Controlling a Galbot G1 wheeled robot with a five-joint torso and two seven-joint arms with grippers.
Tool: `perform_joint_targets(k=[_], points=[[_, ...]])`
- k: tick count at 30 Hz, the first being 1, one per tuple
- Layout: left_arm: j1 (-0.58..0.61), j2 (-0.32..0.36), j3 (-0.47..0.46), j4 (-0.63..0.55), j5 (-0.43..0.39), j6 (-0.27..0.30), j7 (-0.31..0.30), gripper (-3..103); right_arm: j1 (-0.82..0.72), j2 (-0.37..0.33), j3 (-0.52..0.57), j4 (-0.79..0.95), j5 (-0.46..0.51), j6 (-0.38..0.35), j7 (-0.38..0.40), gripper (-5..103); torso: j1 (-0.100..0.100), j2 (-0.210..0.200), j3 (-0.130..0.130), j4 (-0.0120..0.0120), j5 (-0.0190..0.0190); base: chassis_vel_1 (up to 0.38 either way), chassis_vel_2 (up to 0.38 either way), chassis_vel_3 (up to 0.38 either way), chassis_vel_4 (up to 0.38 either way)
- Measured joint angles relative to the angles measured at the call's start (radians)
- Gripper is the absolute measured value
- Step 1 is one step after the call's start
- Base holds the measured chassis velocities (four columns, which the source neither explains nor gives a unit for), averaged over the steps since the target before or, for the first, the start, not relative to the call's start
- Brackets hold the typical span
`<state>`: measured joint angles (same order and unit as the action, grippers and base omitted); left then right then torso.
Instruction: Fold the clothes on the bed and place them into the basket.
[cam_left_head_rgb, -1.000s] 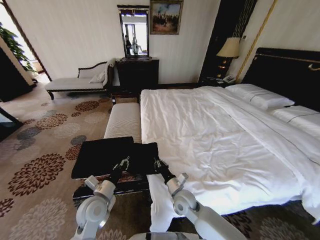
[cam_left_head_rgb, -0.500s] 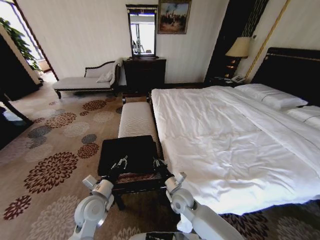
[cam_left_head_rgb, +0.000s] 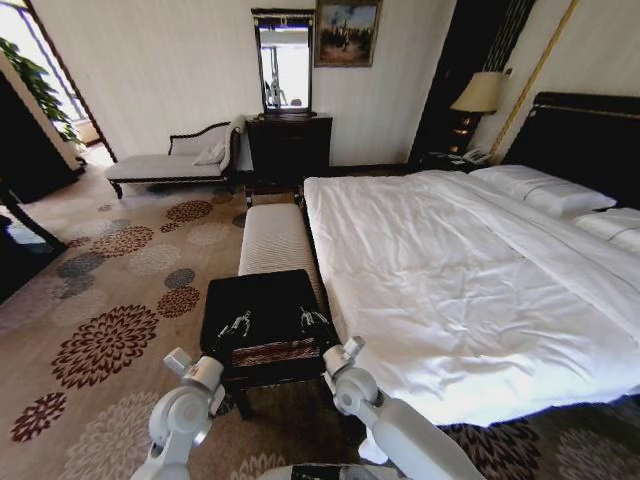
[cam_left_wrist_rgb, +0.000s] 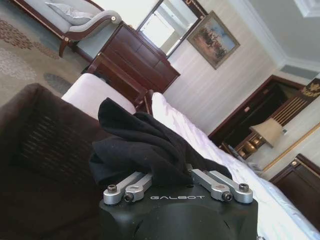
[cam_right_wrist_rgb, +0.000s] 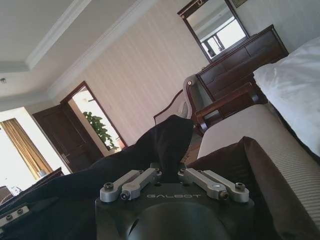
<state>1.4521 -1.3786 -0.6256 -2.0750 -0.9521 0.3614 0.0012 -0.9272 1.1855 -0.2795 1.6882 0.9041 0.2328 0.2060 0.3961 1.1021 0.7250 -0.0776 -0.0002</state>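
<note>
Since a second ago the black shirt (cam_left_head_rgb: 262, 305) has stayed over the wicker basket (cam_left_head_rgb: 275, 352), low and left of centre in my head view; the whole scene has slid rightward, so my camera has turned. My left gripper (cam_left_head_rgb: 237, 325) and right gripper (cam_left_head_rgb: 312, 320) sit side by side over the near edge of the basket, each pinching the dark cloth. From my left wrist, the shirt (cam_left_wrist_rgb: 145, 145) bunches up in a crumpled fold straight out of the clamped fingers (cam_left_wrist_rgb: 127, 186), with the basket's dark lining (cam_left_wrist_rgb: 35, 150) beside it. From my right wrist, the fabric (cam_right_wrist_rgb: 160, 145) rises from between closed fingers (cam_right_wrist_rgb: 131, 184) and drapes away across the frame's lower left. Just beyond the basket, the white upholstered bench (cam_left_head_rgb: 272, 240) runs along the foot of the bed, whose sheets fill the right half of the head view.
</note>
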Motion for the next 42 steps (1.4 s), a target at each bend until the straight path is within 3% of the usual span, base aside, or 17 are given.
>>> perform_joint_targets(k=[9, 15, 24, 28, 30, 31, 34, 38, 40, 42], points=[[-0.229, 0.082, 0.043, 0.270, 0.026, -0.010, 0.003, 9, 0.246, 0.138, -0.102, -0.307, 0.029, 0.011, -0.031, 8, 0.000, 0.000, 0.000, -0.0004, 0.0001, 0.000, 0.000, 0.000, 0.000], [-0.295, 0.093, 0.075, 0.357, 0.039, -0.014, 0.003, 9, 0.273, 0.157, -0.111, -0.370, 0.028, 0.013, -0.033, 8, 0.000, 0.000, 0.000, -0.0002, 0.0000, 0.000, 0.000, 0.000, 0.000], [-0.326, 0.088, 0.094, 0.396, 0.054, -0.019, -0.015, 7, 0.269, 0.169, -0.114, -0.408, 0.017, 0.013, -0.034, 6, 0.000, 0.000, 0.000, -0.0003, 0.0003, 0.000, 0.000, 0.000, 0.000], [-0.335, 0.083, 0.107, 0.420, 0.123, -0.019, -0.049, 27, 0.266, 0.174, -0.108, -0.414, 0.002, 0.011, -0.030, 28, 0.000, 0.000, 0.000, -0.0002, 0.0002, 0.000, 0.000, 0.000, 0.000], [-0.334, 0.083, 0.107, 0.421, 0.133, -0.019, -0.051, 27, 0.266, 0.173, -0.107, -0.415, 0.000, 0.011, -0.030, 28, 0.000, 0.000, 0.000, -0.0002, 0.0002, 0.000, 0.000, 0.000, 0.000], [-0.329, 0.092, 0.104, 0.425, 0.171, -0.024, -0.053, 38, 0.264, 0.170, -0.103, -0.414, -0.003, 0.011, -0.029, 38, 0.000, 0.000, 0.000, -0.0003, 0.0002, 0.000, 0.000, 0.000, 0.000], [-0.321, 0.111, 0.098, 0.427, 0.201, -0.031, -0.055, 43, 0.261, 0.167, -0.098, -0.413, -0.009, 0.011, -0.029, 44, 0.000, 0.000, 0.000, -0.0002, 0.0002, 0.000, 0.000, 0.000, 0.000], [-0.298, 0.159, 0.084, 0.420, 0.234, -0.038, -0.059, 65, 0.242, 0.152, -0.088, -0.393, -0.019, 0.011, -0.028, 66, 0.000, 0.000, 0.000, 0.0000, 0.0003, 0.000, 0.000, 0.000, 0.000], [-0.295, 0.165, 0.084, 0.418, 0.238, -0.037, -0.060, 65, 0.238, 0.150, -0.087, -0.389, -0.020, 0.011, -0.028, 66, 0.000, 0.000, 0.000, -0.0001, 0.0003, 0.000, 0.000, 0.000, 0.000], [-0.288, 0.174, 0.084, 0.417, 0.254, -0.033, -0.068, 76, 0.229, 0.146, -0.085, -0.379, -0.028, 0.012, -0.026, 77, 0.000, 0.000, 0.000, -0.0001, 0.0002, 0.000, 0.000, 0.000, 0.000]])
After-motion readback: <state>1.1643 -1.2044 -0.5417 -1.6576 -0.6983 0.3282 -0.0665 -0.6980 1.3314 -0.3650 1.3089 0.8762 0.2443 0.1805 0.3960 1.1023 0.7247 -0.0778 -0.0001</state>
